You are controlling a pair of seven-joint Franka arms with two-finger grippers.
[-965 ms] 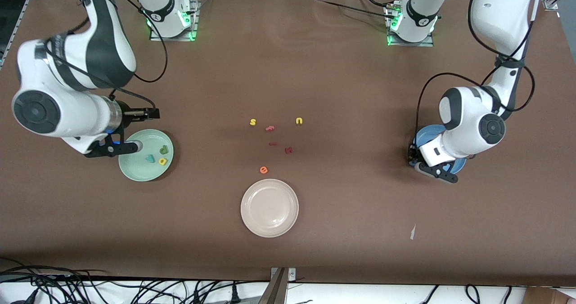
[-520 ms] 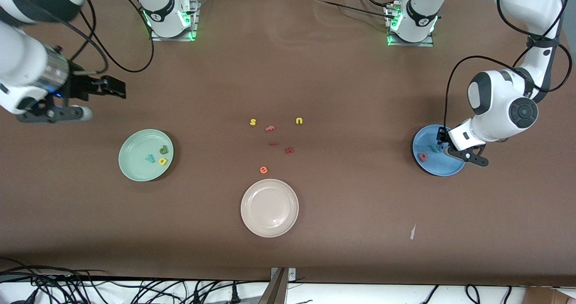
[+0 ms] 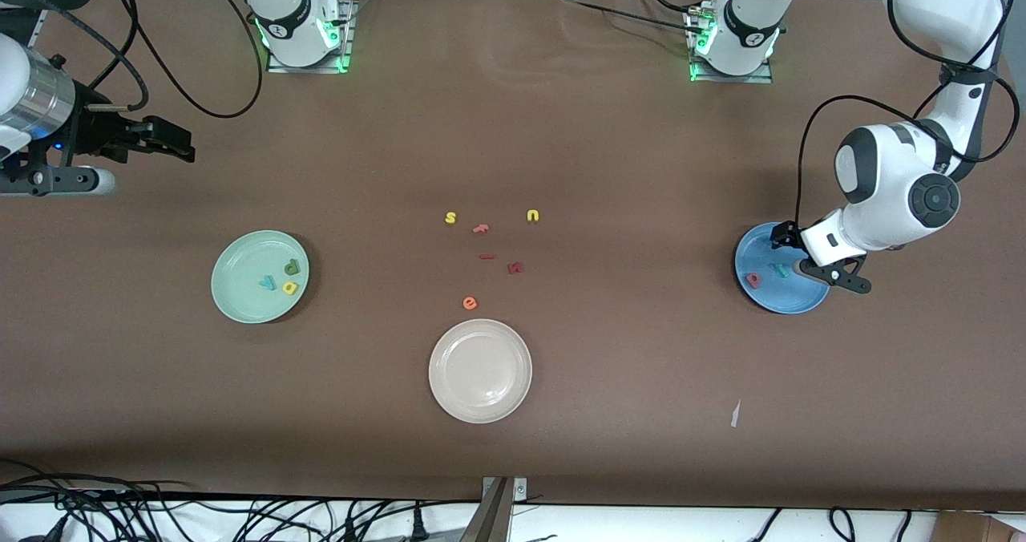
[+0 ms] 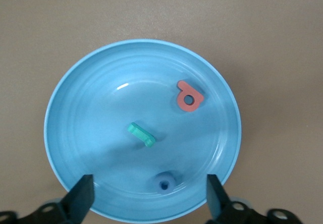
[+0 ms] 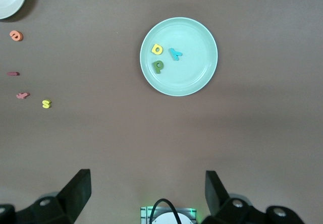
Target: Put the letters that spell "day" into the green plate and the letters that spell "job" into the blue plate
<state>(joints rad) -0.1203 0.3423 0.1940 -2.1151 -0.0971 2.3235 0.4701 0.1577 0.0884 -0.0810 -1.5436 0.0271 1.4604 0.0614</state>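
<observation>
Evidently the last letter had just been let go. The left gripper (image 4: 149, 204) hung low over the blue plate (image 3: 769, 297), its jaws spread wide with nothing between them, where a few seconds earlier it had been pressed together over the same plate. Directly beneath the open fingers, in the left wrist view, the blue ring "o" (image 4: 164, 182) lay near the plate's rim, almost lost against the blue. A little farther out from the fingers sat the teal "j" (image 4: 142, 135), and past it the salmon-red "b" (image 4: 189, 97), all three apart from one another and inside the plate.

The right gripper (image 5: 146, 193) had pulled well away, up at the right arm's end of the table, jaws spread and empty. A second earlier it had been nearer the green plate (image 3: 240, 293); now that plate lay well out ahead of its fingers in the right wrist view, holding the dark green "d" (image 5: 158, 66), the yellow "a" (image 5: 157, 49) and the teal "y" (image 5: 175, 54) close together.

To my eye both words were home, so the task looked finished bar the left arm lifting clear. The cream-white plate (image 3: 449, 402) stood empty, and the spare letters, the yellow "s" (image 3: 450, 218) among them, lay untouched mid-table.
</observation>
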